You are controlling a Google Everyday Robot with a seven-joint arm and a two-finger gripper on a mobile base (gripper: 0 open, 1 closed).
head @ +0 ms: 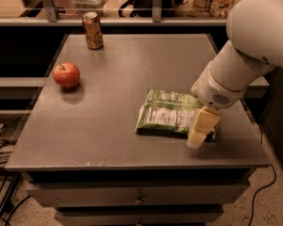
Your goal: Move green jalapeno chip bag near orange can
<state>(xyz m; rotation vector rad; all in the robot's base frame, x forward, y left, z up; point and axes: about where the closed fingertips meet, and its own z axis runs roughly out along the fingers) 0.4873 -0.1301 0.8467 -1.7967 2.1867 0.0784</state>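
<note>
The white arm (254,46) enters from the upper right and bends down over the right side of the grey table (127,60), its thick wrist housing hanging just above the tabletop. Below it the pale gripper (198,136) points down and slightly left, its tip at the surface near the table's front right edge. It is open, though only 1 cream-coloured side of it shows.

The green jalapeno chip bag (166,113) lies flat on the table with its white label panel facing up. Its right end runs beneath the wrist and gripper, so the gripper sits over or against that end; actual contact cannot be made out. The bag's right edge is hidden behind the gripper.

The orange can (92,30) stands upright at the far left corner, well apart from the bag. 1 red apple (66,74) rests on the left side, between can and front edge.
</note>
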